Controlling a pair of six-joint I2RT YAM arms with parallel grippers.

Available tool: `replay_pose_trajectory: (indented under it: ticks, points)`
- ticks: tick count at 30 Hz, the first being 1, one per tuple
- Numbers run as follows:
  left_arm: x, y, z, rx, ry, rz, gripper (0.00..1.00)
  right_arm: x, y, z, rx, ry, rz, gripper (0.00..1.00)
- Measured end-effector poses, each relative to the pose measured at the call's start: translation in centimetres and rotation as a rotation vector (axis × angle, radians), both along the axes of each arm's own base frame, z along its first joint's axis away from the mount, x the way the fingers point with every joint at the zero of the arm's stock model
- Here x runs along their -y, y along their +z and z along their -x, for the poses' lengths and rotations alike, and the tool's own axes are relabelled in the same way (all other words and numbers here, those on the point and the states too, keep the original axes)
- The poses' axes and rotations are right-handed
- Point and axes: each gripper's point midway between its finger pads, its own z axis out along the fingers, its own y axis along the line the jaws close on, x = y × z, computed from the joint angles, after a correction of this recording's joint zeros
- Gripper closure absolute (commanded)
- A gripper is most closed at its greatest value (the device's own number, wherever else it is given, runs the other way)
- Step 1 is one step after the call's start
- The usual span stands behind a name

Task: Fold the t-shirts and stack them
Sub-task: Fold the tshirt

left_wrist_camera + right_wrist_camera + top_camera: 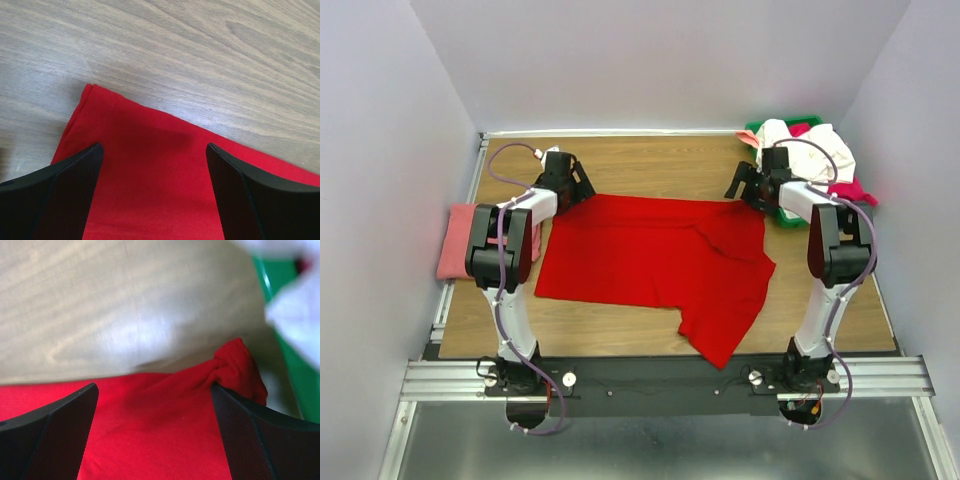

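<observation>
The bright red t-shirt [655, 260] lies spread across the middle of the table, with one sleeve hanging toward the near edge. My left gripper [578, 190] hovers over its far left corner, open, with only red cloth [150, 175] showing between the fingers [60, 200]. At the shirt's far right corner my right gripper [742, 188] stands open above the cloth [160, 440], where a bunched knot of fabric [235, 365] sits beside the right finger [265, 440]. A salmon-pink folded t-shirt [460, 240] rests at the table's left edge. White [815, 145] and magenta [855, 190] t-shirts are heaped at the back right.
A green tray [785, 215] holds the heap of shirts at the back right, close to my right gripper; its rim [295, 385] shows in the right wrist view. Bare wooden table [650, 165] lies beyond the red shirt.
</observation>
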Motion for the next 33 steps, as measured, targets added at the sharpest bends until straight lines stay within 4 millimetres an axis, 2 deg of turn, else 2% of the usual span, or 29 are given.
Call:
replay_pose_trajectory:
  ticks: [10,14,17,19,23,24,25,26,29,30,31,32,33]
  points:
    - [0.1,0.2,-0.1,-0.002,0.021,0.021,0.09,0.4,0.1,-3.6,0.042,-0.006,0.038,0.00]
    - [0.0,0.5,0.1,-0.017,0.023,0.015,0.08,0.2,0.4,-3.8,0.049,0.019,0.044,0.00]
    - [-0.2,1.5,0.6,-0.019,0.028,0.010,0.07,0.0,1.3,-3.4,0.061,0.035,0.037,0.00]
    - [-0.5,3.6,1.6,0.007,0.040,0.010,0.07,-0.2,3.0,-1.7,0.073,0.047,0.035,0.00]
    - [-0.8,9.2,4.3,0.107,0.063,0.041,0.07,-0.7,8.5,2.3,0.163,0.053,0.031,0.00]
    - [-0.9,10.3,5.1,0.135,0.069,0.050,0.07,-0.8,10.7,3.5,0.214,0.048,0.024,0.00]
    - [-0.9,11.1,6.1,0.152,0.073,0.057,0.07,-0.9,11.7,4.8,0.244,0.043,0.013,0.00]
    - [-1.1,11.7,7.5,0.168,0.083,0.068,0.07,-0.9,12.7,6.9,0.272,0.026,-0.006,0.00]
    - [-1.7,10.8,11.5,0.155,0.122,0.088,0.07,-0.4,12.5,11.4,0.286,-0.032,-0.054,0.00]
    - [-2.1,9.8,13.2,0.128,0.149,0.091,0.07,-0.1,11.6,13.7,0.274,-0.056,-0.067,0.00]
    - [-2.5,8.5,14.9,0.091,0.174,0.094,0.07,0.1,10.8,14.8,0.270,-0.078,-0.083,0.00]
    - [-2.7,7.8,15.8,0.070,0.191,0.098,0.06,0.3,9.3,16.7,0.242,-0.102,-0.096,0.00]
    - [-2.9,6.9,17.0,0.049,0.211,0.105,0.01,0.4,8.6,17.8,0.231,-0.118,-0.109,0.00]
